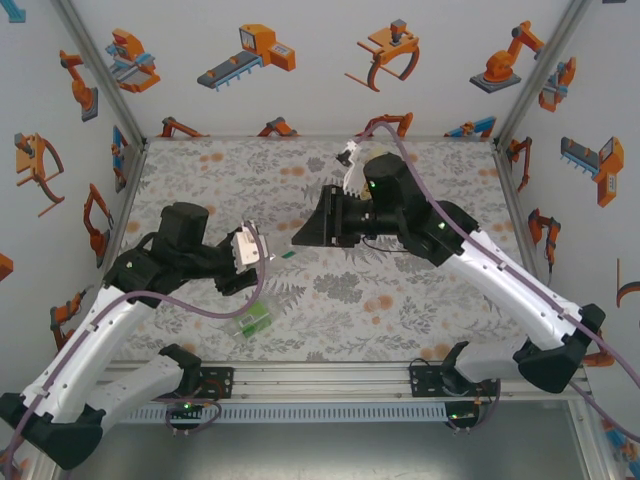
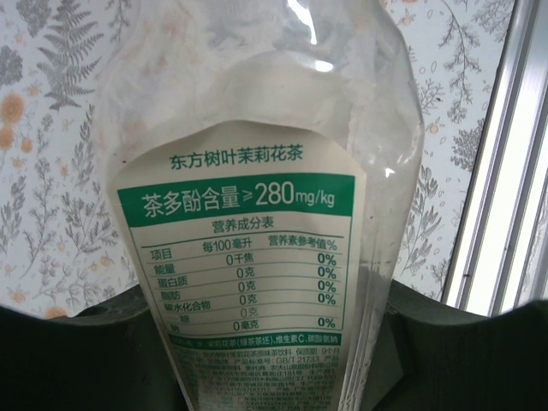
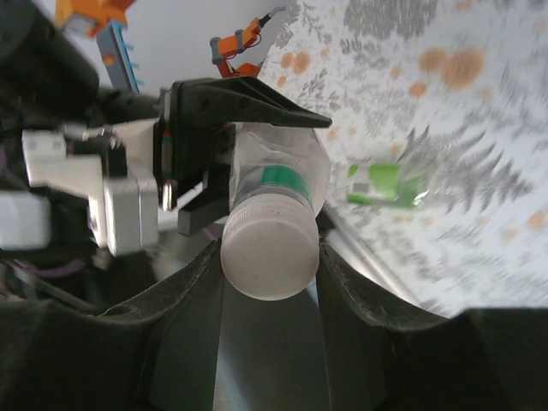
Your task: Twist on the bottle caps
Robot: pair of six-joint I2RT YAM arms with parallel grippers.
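Note:
My left gripper (image 1: pixel 255 250) is shut on a clear bottle (image 2: pixel 257 171) with a white and green label, held above the table with its neck pointing right. The bottle's body sits between the dark fingers (image 2: pixel 467 338). A white bottle cap (image 3: pixel 270 253) sits on the bottle's neck (image 3: pixel 287 171). My right gripper (image 3: pixel 270 257) is shut on this cap, with a finger pressed against each side. In the top view the right gripper (image 1: pixel 300 238) meets the left one over the middle of the table.
A green-labelled bottle (image 1: pixel 252 320) lies on the floral table near the front edge, also in the right wrist view (image 3: pixel 384 184). Another pale bottle (image 1: pixel 349 165) stands behind the right arm. A metal rail (image 1: pixel 320 378) runs along the near edge.

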